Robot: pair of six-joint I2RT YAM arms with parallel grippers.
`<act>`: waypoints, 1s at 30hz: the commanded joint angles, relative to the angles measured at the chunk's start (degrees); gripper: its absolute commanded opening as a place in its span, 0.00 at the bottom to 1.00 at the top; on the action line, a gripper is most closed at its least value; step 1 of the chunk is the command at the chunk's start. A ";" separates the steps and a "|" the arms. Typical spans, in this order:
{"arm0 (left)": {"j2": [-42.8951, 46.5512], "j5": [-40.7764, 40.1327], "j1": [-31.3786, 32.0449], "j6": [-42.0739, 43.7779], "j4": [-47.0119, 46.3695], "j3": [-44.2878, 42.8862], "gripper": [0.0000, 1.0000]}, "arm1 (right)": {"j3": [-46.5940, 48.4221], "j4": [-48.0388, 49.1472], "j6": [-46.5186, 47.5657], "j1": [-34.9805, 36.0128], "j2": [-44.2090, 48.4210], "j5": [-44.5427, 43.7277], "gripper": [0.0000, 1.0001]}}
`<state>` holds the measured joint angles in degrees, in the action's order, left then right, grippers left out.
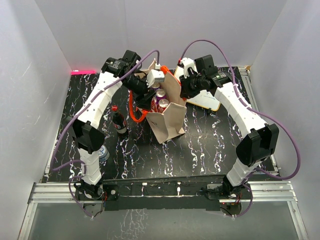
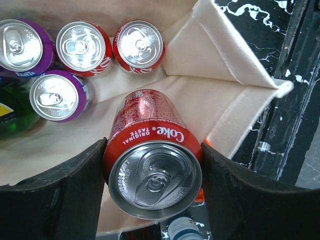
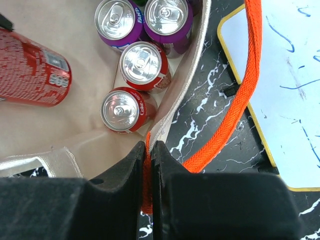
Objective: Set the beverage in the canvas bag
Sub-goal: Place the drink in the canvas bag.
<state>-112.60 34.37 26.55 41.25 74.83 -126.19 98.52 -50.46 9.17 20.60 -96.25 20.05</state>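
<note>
Left claw (image 2: 152, 186) is clamped on a red aluminium Coke can (image 2: 150, 150), one black finger on each side of it, so the jaws sit fairly wide w/ the can filling the gap. The can is tipped over: pull-tab end faces the wrist cam and the bottom end points down into the beige canvas bag (image 1: 170, 122) w/ orange strap handles. From the right wrist view the can hangs sideways inside the bag's open mouth, above the cloth. Can't tell if it touches the inner wall.

Already standing upright on the bag floor, packed close together:
- 2 purple Fanta cans (image 3: 117, 20) (image 3: 167, 15)
- 2 more red cola cans (image 3: 142, 62) (image 3: 122, 110)
- something green (image 2: 12, 112) at the edge of the left wrist view, no idea what exactly

Right claw (image 3: 148, 150) is pinched basically all the way closed on the canvas bag rim, w/ a bit of orange showing between the fingers. The orange strap (image 3: 245, 85) loops out from there over the black white-veined marble surface (image 1: 210, 145).

The bag stands upright around the middle of the surface, both arms bent in toward it from either side. Next to it on the right lies a yellow-edged whiteboard (image 3: 285, 75) w/ blue scribbles. On the left, just beside the left arm, stands a dark cola bottle w/ red cap (image 1: 118, 122), apart from the bag. Nearer the arm's base there's a small bottle (image 1: 103, 154), mostly hidden by the arm.
</note>
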 commanded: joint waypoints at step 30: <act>-3.99 -8.87 2.70 -1.83 -20.55 16.72 0.00 | -5.27 6.34 2.52 -1.08 5.43 -2.01 0.08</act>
<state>-120.53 26.55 29.06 40.38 55.05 -110.52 93.36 -46.68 10.44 20.36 -93.36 19.40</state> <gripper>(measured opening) 0.633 0.109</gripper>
